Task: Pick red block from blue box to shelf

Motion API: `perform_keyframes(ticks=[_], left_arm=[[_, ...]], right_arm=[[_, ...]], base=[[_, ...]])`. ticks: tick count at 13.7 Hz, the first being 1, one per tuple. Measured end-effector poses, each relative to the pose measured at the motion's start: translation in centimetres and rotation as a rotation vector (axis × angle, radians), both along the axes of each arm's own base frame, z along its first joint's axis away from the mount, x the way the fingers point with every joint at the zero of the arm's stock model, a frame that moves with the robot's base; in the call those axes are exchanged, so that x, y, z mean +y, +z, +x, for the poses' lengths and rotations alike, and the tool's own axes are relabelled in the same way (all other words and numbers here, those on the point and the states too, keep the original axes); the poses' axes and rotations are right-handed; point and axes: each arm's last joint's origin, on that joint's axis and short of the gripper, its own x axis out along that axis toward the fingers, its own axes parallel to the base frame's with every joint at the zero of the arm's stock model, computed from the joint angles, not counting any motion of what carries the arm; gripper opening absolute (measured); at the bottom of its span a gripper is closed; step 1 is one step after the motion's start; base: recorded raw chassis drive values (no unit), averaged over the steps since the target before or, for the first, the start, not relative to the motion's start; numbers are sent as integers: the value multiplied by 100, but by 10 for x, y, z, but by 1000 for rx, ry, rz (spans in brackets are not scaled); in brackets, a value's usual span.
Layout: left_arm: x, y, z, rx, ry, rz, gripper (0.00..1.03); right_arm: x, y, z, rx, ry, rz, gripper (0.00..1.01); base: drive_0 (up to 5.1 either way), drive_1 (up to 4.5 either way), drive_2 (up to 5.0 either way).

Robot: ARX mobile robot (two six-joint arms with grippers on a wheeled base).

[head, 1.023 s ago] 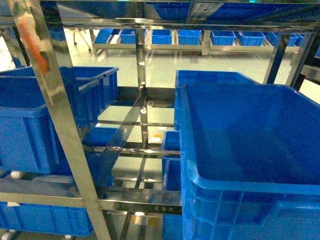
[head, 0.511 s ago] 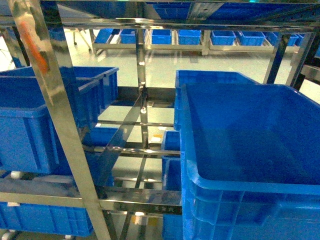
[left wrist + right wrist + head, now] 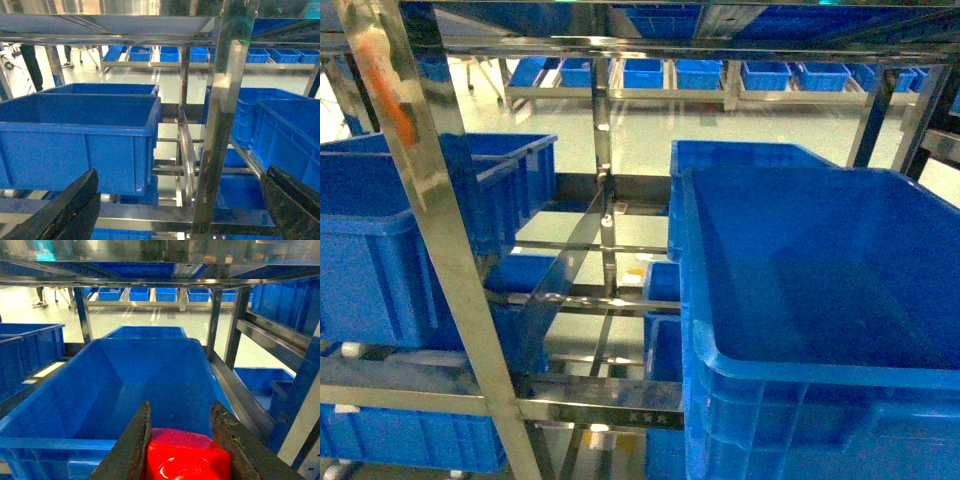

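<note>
Right wrist: end effector (image 3: 182, 440) grips red block (image 3: 187, 457) (crate (image 3: 125, 385) rim ahead).

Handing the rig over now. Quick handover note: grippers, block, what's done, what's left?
Right gripper: shut on the red block, held at the near rim of a dark blue crate on the shelf.
Left gripper: open, empty, facing the shelf and another crate.
Blue boxes are in every view.
Done: block picked and carried to the shelf.
Left: reach in, release the block, probably into the crate ahead, then withdraw the arm.
</note>
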Motion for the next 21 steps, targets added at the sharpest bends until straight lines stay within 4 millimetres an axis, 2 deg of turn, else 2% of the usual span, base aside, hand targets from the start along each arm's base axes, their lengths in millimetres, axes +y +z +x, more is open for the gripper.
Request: perform_keyframes(ticks=[9,11,12,13,14,15,18,19,21], left_arm=[[0,0,0,0,0,0,98],[0,0,0,0,0,0,98],[0,0,0,0,0,0,98],[0,0,0,0,2,0,98],[0,0,0,0,1,0,98],[0,0,0,0,-1,0,98],[0,0,0,0,0,0,98],[0,0,0,0,0,0,98],[0,0,0,0,0,0,98]], right_arm=[[0,0,0,0,0,0,29],[4,-5,8,206,95,-11,29],[6,-3,15,230,121,0,29],[10,3,27,243,148,3,29],[18,10,52,258,154,-7,29],[22,13,68,265,155,-13,29],[38,7,136,321,140,-34,30],[41,0,158,327,126,-36,41],[43,-18,181,275,73,-41,59]], base=[[0,0,0],[0,0,0],[0,0,0],[0,0,0],[0,0,0],[0,0,0],[0,0,0],[0,0,0],[0,0,0]])
